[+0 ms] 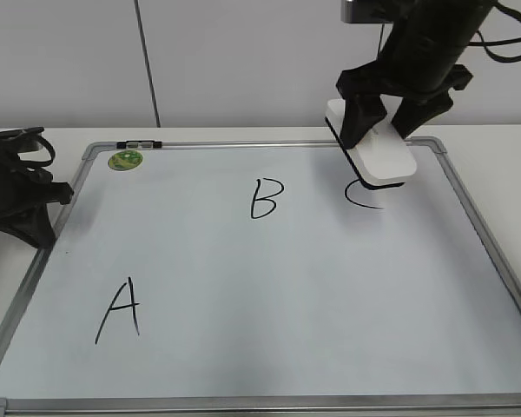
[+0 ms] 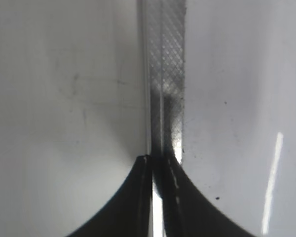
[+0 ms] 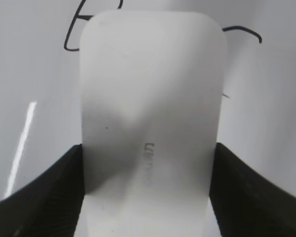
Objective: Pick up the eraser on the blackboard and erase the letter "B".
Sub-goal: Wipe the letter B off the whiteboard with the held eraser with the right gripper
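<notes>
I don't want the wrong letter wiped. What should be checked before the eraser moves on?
1. Eraser gripped by right gripper: ok, a finger on each side.
2. Eraser over letter B: not ok, it hangs over letter C.
3. B intact: ok.
4. Eraser touching blackboard: cannot tell.
5. Left gripper clear of B: ok, shut at the board's left frame.

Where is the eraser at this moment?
The eraser is held by the right end effector near the board's far right corner, over the letter C, right of the B.
</notes>
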